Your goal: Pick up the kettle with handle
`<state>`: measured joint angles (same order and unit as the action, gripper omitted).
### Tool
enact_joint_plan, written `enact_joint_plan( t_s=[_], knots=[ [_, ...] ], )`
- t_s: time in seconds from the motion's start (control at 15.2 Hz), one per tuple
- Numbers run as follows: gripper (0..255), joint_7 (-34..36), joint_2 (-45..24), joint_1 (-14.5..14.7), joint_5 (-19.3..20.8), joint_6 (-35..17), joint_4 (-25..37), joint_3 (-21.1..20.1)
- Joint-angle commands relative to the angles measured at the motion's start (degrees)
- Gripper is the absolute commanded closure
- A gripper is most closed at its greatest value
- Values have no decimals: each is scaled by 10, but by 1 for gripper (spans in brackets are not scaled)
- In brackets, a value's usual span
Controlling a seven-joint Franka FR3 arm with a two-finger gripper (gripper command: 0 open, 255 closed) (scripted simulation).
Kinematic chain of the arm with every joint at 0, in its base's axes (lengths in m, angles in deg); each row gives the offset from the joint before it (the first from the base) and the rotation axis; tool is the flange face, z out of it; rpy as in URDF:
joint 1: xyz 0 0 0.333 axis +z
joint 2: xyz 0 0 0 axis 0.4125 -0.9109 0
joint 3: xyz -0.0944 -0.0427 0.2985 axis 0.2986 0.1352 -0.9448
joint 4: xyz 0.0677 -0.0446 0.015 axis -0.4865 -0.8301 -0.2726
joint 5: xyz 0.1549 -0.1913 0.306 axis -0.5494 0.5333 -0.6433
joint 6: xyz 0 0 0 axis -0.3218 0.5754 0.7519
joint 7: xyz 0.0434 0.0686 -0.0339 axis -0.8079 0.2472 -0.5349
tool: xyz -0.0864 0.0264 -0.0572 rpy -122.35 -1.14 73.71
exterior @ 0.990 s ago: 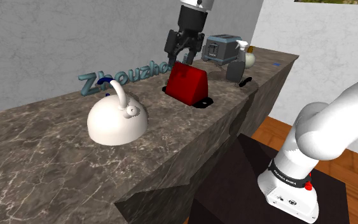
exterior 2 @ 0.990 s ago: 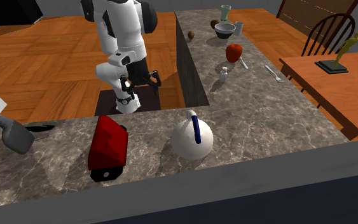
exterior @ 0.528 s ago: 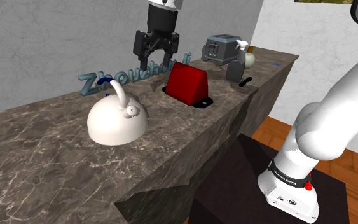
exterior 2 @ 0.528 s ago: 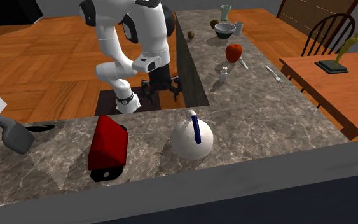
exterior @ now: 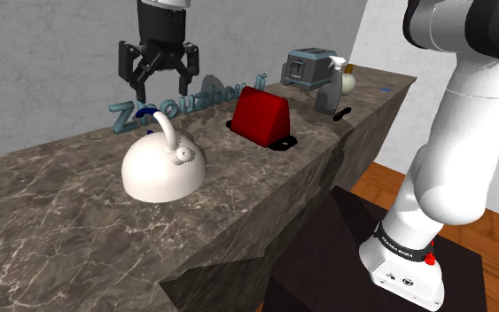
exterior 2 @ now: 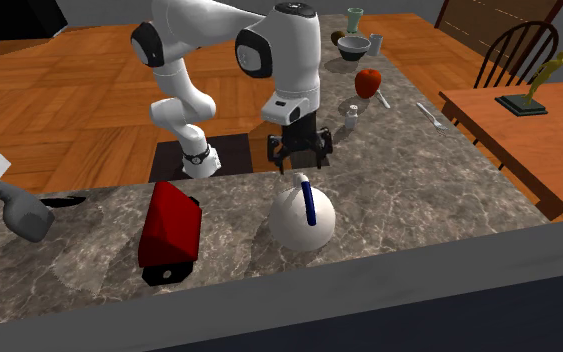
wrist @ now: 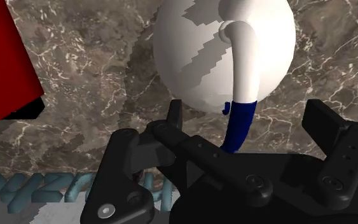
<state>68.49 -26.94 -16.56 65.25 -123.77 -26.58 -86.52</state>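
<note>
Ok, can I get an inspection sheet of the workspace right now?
Surface: dark marbled counter.
Job's things: white kettle upright, handle partly blue, untouched.
Clutter: red wedge, grey spray bottle, toaster, teal lettering; apple and bowl farther off.
Grippers: gripper hovers above the kettle, fingers open, holding nothing.
Cables: nothing seen.
Surroundings: wood floor, dining chair.

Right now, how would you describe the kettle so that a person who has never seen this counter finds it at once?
Start at the long dark veined counter. On it, beside a red wedge-shaped box, sits the kettle. It is the only white dome there, with an arched handle, white at one end and blue at the other.
</note>
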Motion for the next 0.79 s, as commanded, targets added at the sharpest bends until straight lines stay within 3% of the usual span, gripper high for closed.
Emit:
enact_joint_plan(
  t_s=[0.0, 0.59, 0.66, 0.73],
  knots=[
    [0, 16, -33, 13, 20, 12, 39, -4],
    [0, 16, -21, 6, 14, -51, -35, -1],
    [255, 18, -23, 7, 15, -50, -33, -2],
    [255, 17, -23, 7, 15, -51, -33, -2]
  ],
)
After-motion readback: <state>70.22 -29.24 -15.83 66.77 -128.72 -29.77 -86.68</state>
